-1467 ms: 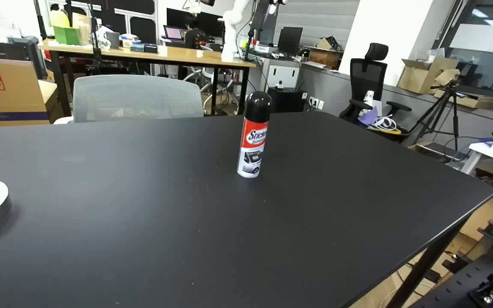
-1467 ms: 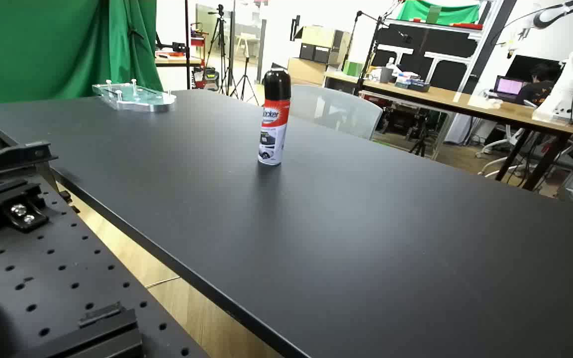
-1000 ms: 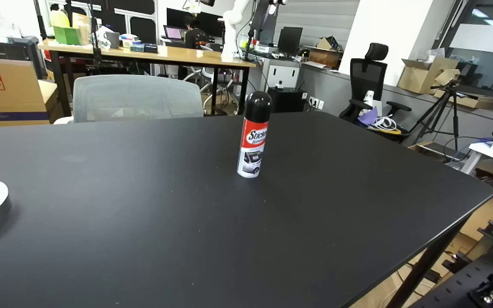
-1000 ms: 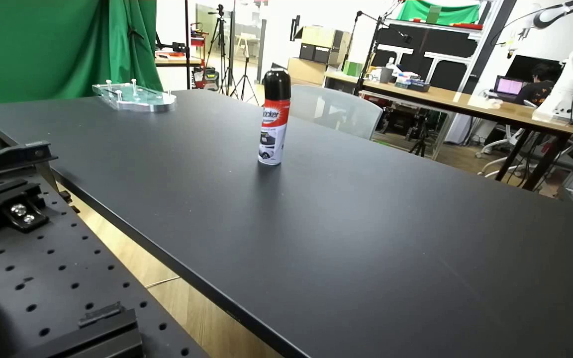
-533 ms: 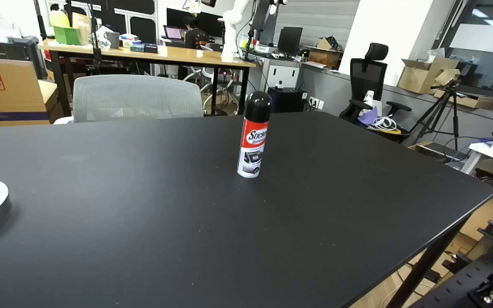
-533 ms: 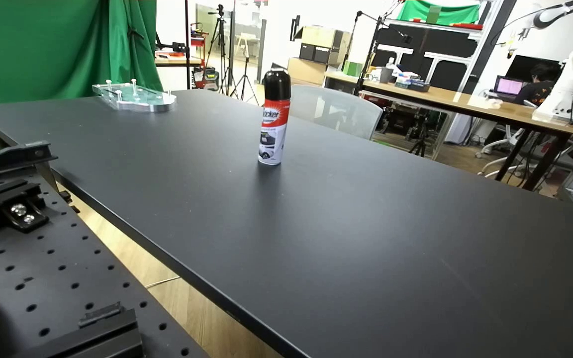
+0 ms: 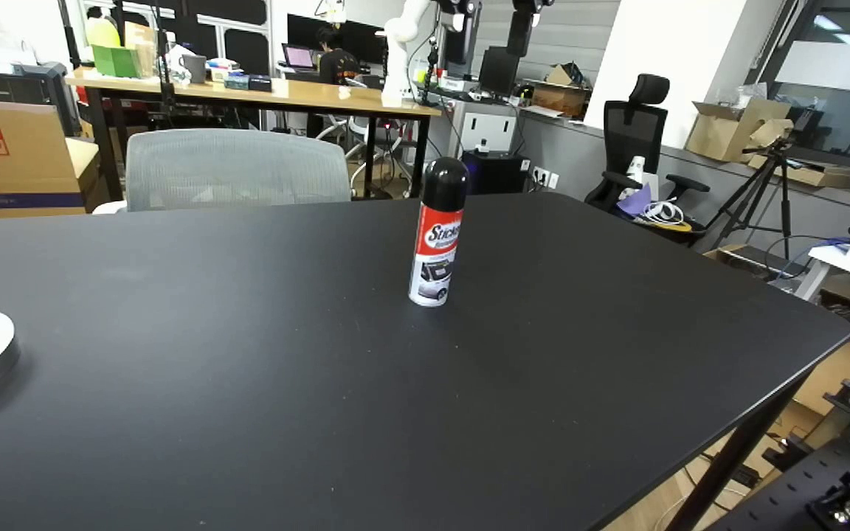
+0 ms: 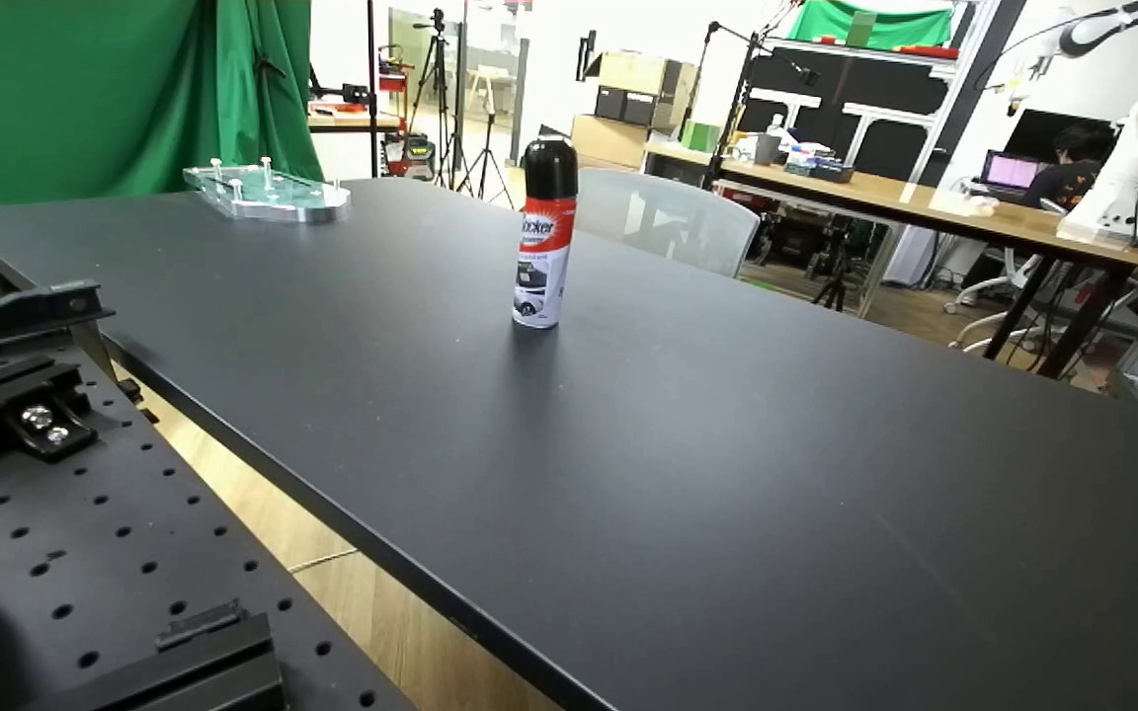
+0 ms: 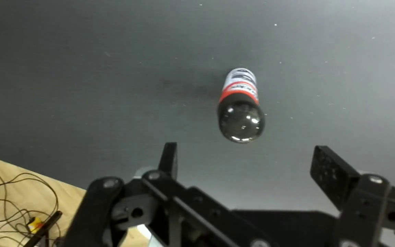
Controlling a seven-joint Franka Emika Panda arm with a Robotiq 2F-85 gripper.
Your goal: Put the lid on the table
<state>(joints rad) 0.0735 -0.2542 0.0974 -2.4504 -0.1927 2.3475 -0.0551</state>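
Lid (image 7: 445, 184) (domed, glossy black) atop can (image 7: 436, 254) on black table (image 7: 366, 376).

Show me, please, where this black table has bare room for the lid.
Bare table shows between the spray can and the silver-rimmed plate, also from can toward the perforated board. Crowded: that board, with rails and a bracket.

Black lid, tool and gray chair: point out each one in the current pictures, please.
Black lid (image 9: 241, 119): wrist view, on its glossy domed top.
Tool (image 9: 244, 158): wrist view, in the gap midway between its open fingertips.
Gray chair (image 7: 237, 169): in an exterior view, on the middle of its backrest.
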